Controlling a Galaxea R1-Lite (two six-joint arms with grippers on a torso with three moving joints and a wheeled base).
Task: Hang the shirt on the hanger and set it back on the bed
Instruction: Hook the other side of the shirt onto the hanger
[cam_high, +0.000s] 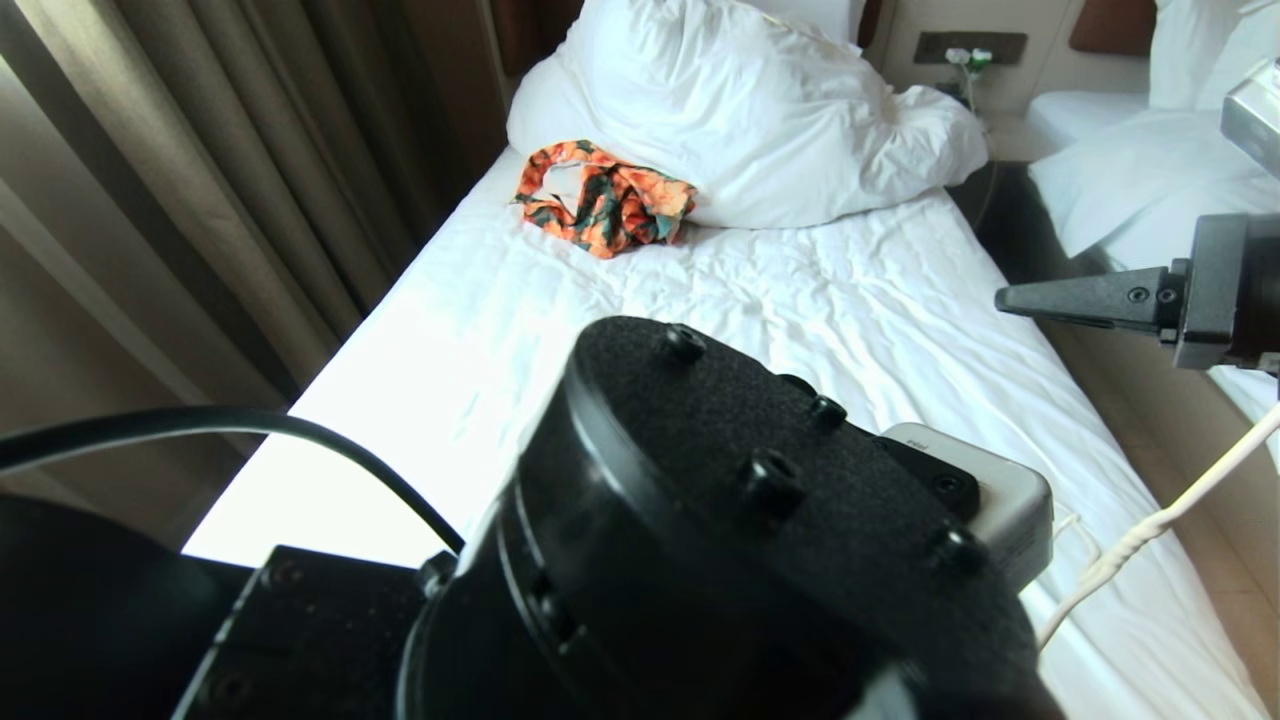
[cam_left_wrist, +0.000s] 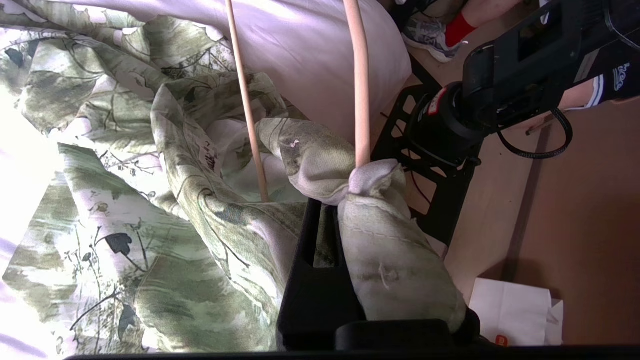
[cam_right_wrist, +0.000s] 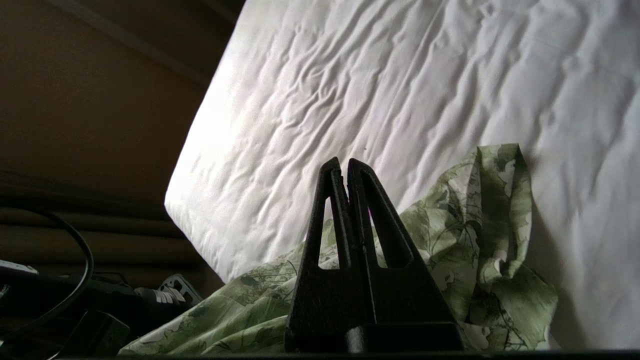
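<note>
Left gripper (cam_left_wrist: 345, 210): its jaws are squeezed tight on a bunched fold of the shirt, right where one rod of the hanger goes into the cloth. In the head view the big black end of the left arm (cam_high: 720, 520) fills the lower middle and hides this gripper.

Right gripper (cam_right_wrist: 346, 167): its two black fingers are pressed flat together with nothing between them. It hangs over the bed, above the shirt, and does not touch it. In the head view it pokes in from the right side (cam_high: 1010, 298).

Shirt (cam_left_wrist: 125, 220): light green with leaf print, lying crumpled on the bed. One part is pulled up into the left gripper. The right wrist view shows another bunched part (cam_right_wrist: 475, 240) near the bed's edge.

Hanger (cam_left_wrist: 361, 85): thin and cream. Two rods show in the left wrist view. Both run down into the shirt. The hook cannot be seen.

Bed (cam_high: 820, 300): white wrinkled sheet, with a big white pillow (cam_high: 740, 110) at the far end.

Orange cloth (cam_high: 605, 197): a small flowery bundle, just beside the pillow.

Second bed (cam_high: 1130, 170): off to the right, across a gap of floor.

Person: a shoe (cam_left_wrist: 425, 37) and a red sock (cam_left_wrist: 457, 27) show on the floor past the bed.
</note>
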